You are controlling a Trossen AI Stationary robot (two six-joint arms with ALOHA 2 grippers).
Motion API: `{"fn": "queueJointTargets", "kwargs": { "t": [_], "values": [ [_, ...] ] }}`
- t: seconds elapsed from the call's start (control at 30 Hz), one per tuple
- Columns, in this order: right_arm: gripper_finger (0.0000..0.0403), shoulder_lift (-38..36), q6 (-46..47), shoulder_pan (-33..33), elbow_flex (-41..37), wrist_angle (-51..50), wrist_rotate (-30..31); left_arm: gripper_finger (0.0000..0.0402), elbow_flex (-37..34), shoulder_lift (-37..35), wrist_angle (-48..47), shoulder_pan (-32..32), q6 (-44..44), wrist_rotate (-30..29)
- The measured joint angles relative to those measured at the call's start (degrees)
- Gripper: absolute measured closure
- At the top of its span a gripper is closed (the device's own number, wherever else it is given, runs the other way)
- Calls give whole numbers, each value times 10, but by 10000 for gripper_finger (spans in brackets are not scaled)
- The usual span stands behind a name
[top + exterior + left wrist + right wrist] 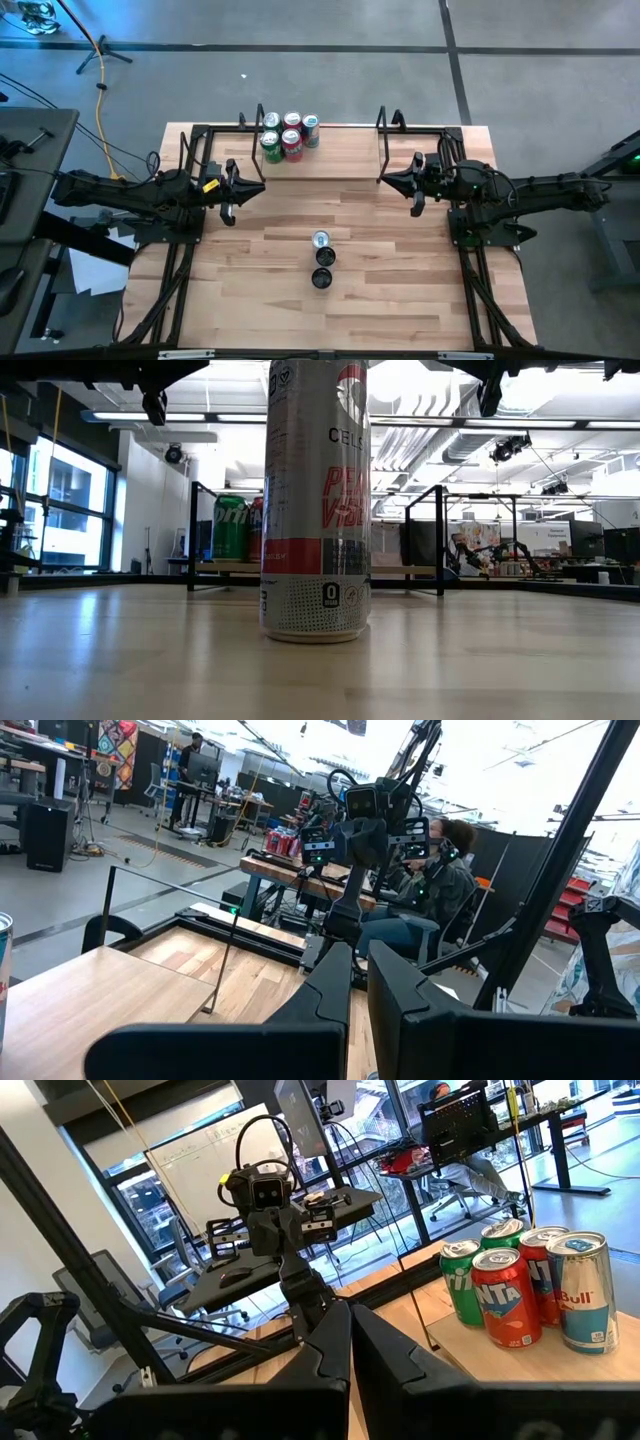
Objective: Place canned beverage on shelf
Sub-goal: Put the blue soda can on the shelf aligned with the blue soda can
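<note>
The shelf [340, 162], a pale-wood board with a black wire upright at each end, lies along the table's far edge. Several cans [290, 136] stand upright on its left part, also seen in the right wrist view [520, 1285]. Three cans [322, 259] stand upright in a row at the table's middle. In the low view the nearest, a tall silver can [316, 500], hides the other two. My left gripper [232, 196] hangs shut above the table's left side. My right gripper [415, 188] hangs shut above the right side, near the shelf's right upright. Neither touches anything.
Black frame rails [190, 150] run along the table's left and right sides under the arms. Bare wood lies between the row of cans and the shelf. The shelf's right part [350, 150] holds nothing. A seated person [440, 870] is in the room beyond the table.
</note>
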Motion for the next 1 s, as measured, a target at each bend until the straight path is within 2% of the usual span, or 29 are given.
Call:
{"fn": "queueJointTargets", "kwargs": {
  "t": [0.37, 0.5, 0.6, 0.73, 1.0],
  "values": [
    [403, 0, 0, 0, 0, 0, 0, 401, 0, 0, 0, 0, -24, -1],
    [403, 0, 0, 0, 0, 0, 0, 382, 0, 0, 2, 0, -73, -25],
    [403, 0, 0, 0, 0, 0, 0, 343, 0, 2, 17, 0, -95, -22],
    [403, 0, 0, 0, 0, 0, 0, 272, 20, 23, 25, 0, -111, -1],
    [403, 0, 0, 0, 0, 0, 0, 146, 151, 138, -38, 1, -59, 57]
  ]
}}
